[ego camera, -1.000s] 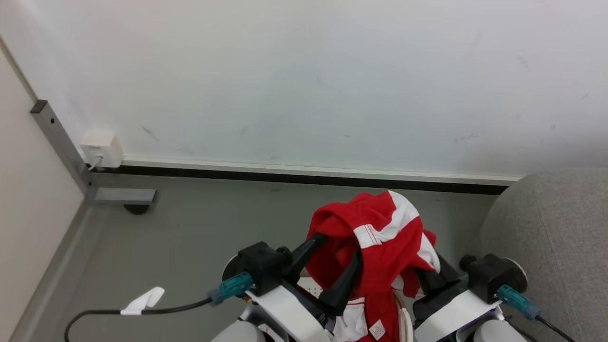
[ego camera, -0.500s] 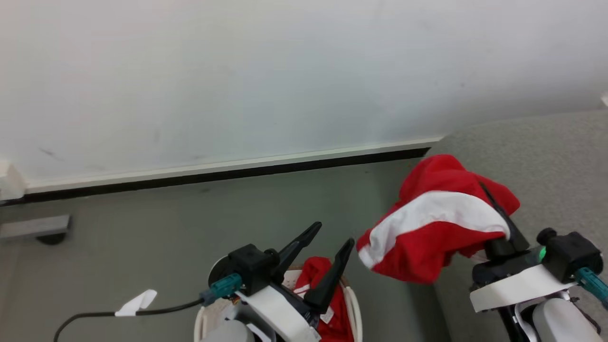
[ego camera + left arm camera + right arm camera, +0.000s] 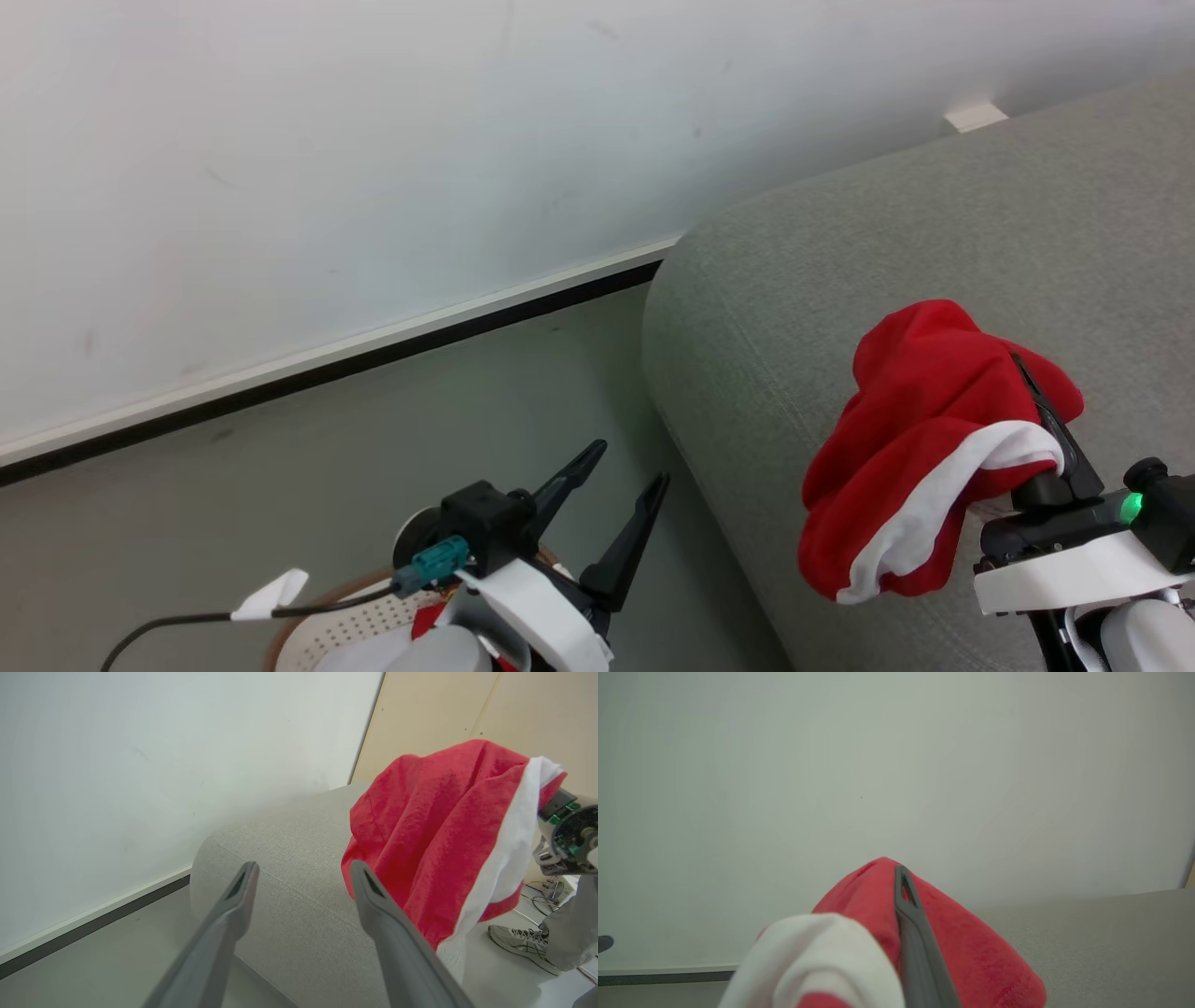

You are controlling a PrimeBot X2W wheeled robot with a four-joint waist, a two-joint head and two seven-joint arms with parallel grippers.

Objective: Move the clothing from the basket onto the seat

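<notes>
A red garment with a white panel, the clothing (image 3: 915, 411), hangs draped over my right gripper (image 3: 1022, 369), which is shut on it above the grey seat (image 3: 840, 243). The right wrist view shows one dark finger (image 3: 903, 891) pressed into the red cloth (image 3: 962, 933), with the seat (image 3: 1111, 933) behind. My left gripper (image 3: 629, 462) stands open and empty above the floor, just past the white perforated basket (image 3: 336, 621). A scrap of red cloth (image 3: 425, 621) peeks from the basket. In the left wrist view the open fingers (image 3: 243, 882) frame the seat (image 3: 280, 849) and the hanging clothing (image 3: 430, 826).
A white wall with a dark skirting strip (image 3: 373, 359) runs behind the grey floor. A black cable with a white tag (image 3: 271, 595) lies at the lower left. A person's shoe (image 3: 523, 945) and trouser leg (image 3: 572, 933) stand beyond the seat.
The head camera has swung right, bringing the seat into view. My right gripper has carried the red clothing from above the basket to over the seat. The left gripper stays open.
</notes>
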